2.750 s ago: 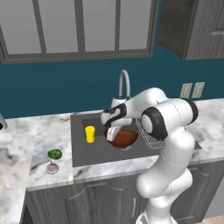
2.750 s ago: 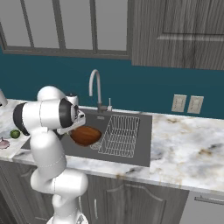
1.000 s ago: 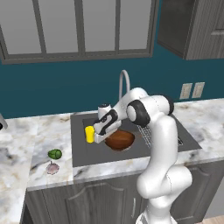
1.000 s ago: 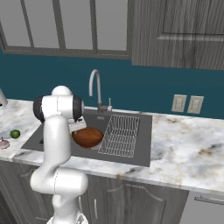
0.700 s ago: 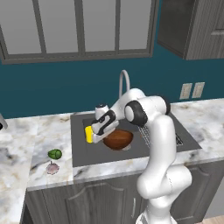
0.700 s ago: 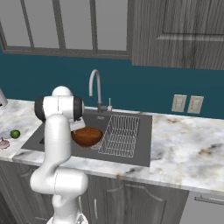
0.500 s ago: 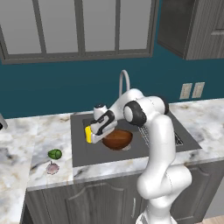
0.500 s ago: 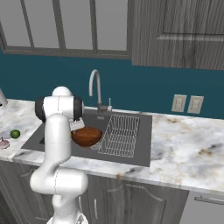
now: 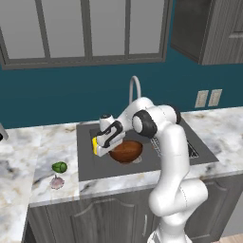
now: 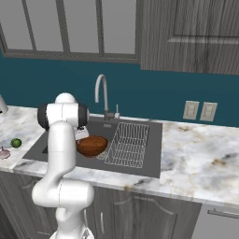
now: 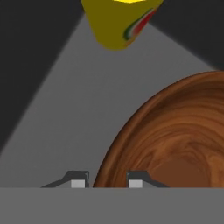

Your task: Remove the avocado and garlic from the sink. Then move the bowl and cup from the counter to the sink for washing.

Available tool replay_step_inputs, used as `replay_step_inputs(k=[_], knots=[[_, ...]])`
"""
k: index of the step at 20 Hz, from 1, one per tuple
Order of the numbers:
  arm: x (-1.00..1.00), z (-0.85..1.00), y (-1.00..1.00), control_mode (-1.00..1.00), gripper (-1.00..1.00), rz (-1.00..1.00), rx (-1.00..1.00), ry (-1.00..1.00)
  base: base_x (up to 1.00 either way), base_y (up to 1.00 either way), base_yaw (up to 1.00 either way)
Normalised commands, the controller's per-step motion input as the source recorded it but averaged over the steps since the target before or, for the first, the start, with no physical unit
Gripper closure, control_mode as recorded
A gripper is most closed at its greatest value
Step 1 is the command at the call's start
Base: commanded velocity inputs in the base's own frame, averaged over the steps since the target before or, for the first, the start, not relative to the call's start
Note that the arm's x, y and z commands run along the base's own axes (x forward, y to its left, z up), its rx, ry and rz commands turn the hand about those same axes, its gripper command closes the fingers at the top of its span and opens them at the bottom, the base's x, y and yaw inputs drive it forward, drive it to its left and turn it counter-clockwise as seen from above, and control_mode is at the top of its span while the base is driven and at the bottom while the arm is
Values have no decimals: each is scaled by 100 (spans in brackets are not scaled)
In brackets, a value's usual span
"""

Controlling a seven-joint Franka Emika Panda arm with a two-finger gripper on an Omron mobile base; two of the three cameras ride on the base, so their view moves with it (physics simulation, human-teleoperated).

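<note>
bowl [image 11: 175, 144], round glossy wood-grain, beside smooth yellow cup [image 11: 119, 22].

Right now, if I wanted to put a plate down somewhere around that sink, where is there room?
The marble counter right of the sink, below the wall outlets, lies bare. The wire rack holds nothing. Crowded: the basin's left half, where the bowl, the cup and the gripper sit together. The avocado and garlic sit on the left counter.

Glossy white arm [image 9: 168, 142] with dark joints; 2 small dark fingertips [image 11: 78, 178].
</note>
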Motion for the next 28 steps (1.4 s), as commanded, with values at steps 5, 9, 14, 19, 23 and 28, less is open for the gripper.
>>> replay_step_inputs(k=[5,9,14,19,23,28], knots=[[0,-14,-5,-100,100,-6,0,0,0,0,0],[0,-10,-8,-100,100,-8,0,0,0,0,0],[-1,-9,-9,-100,-100,-8,0,-1,0,0,0],[-5,-5,-10,-100,-100,-8,0,0,0,0,0],[-5,-1,-7,-100,-100,-7,0,-4,0,0,0],[-1,0,0,-100,-100,-6,0,-8,0,0,0]])
